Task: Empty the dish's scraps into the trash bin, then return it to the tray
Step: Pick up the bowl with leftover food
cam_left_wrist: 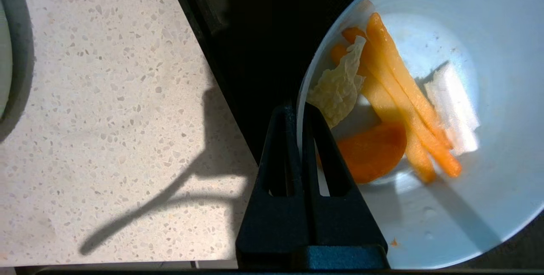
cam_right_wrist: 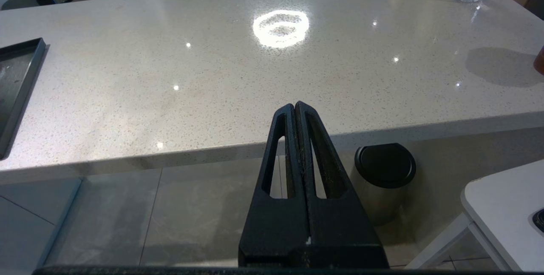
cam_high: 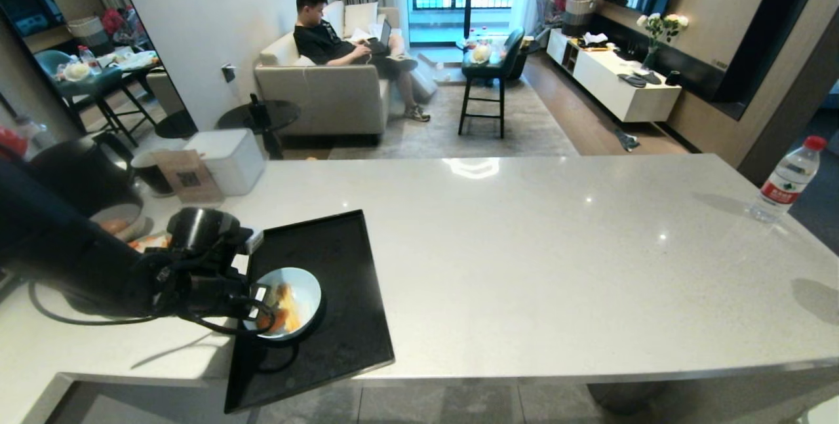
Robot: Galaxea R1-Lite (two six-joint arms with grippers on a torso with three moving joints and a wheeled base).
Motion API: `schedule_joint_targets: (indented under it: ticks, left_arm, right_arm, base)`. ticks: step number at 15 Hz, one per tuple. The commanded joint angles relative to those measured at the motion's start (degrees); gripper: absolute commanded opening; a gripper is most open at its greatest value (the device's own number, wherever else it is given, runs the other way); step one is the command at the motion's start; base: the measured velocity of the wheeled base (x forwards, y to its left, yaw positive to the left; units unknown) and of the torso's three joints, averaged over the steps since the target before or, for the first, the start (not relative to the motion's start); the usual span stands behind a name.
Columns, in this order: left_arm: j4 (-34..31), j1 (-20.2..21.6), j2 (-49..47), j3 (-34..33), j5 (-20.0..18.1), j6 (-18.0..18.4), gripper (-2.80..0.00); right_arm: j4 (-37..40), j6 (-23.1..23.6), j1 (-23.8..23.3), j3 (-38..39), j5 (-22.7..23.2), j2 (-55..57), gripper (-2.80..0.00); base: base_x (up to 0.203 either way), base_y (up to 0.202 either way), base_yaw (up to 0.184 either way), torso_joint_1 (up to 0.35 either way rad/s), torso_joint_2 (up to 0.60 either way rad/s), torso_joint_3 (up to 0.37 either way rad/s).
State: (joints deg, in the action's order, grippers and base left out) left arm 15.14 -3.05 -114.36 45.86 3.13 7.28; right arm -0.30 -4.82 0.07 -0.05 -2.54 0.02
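The dish (cam_high: 308, 283), a small round bowl, white inside, sits on the black tray (cam_high: 341, 247) toward its near left side. Orange carrot pieces and pale vegetable bits, the scraps (cam_high: 283, 309), lie in it. My left gripper (cam_high: 259, 296) is shut on the dish's left rim. In the left wrist view the gripper (cam_left_wrist: 299, 111) has the rim pinched between its fingers, one inside the dish (cam_left_wrist: 488, 96) beside the scraps (cam_left_wrist: 395, 96), one outside over the tray (cam_left_wrist: 255, 32). A small dark trash bin (cam_high: 143, 178) stands at the far left, half hidden by a brown card. My right gripper (cam_right_wrist: 295, 106) is shut and empty above the counter's height.
Left of the tray a grey-white bowl (cam_high: 118, 221) and a white box (cam_high: 226, 158) crowd the counter behind my left arm. A water bottle (cam_high: 786, 181) stands at the far right. A lidded steel can (cam_right_wrist: 384, 177) sits on the floor. A person sits on the sofa beyond.
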Motion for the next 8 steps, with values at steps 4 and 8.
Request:
schedule_joint_targets:
  ticks: [4,8]
  left_arm:
    - [0.2,-0.1,3.7,-0.2,0.0,-0.1,-2.80]
    - [0.0,-0.1,4.0,0.0,0.0,-1.1,-2.80]
  right_arm:
    - [0.0,0.0,0.0,0.0,0.0,0.0,-2.80]
    - [0.0,0.0,0.0,0.0,0.0,0.0,-2.80]
  base:
    - [0.000,0.000,0.000,0.000,0.00,0.000]
    - [0.000,0.000,0.000,0.000,0.00,0.000]
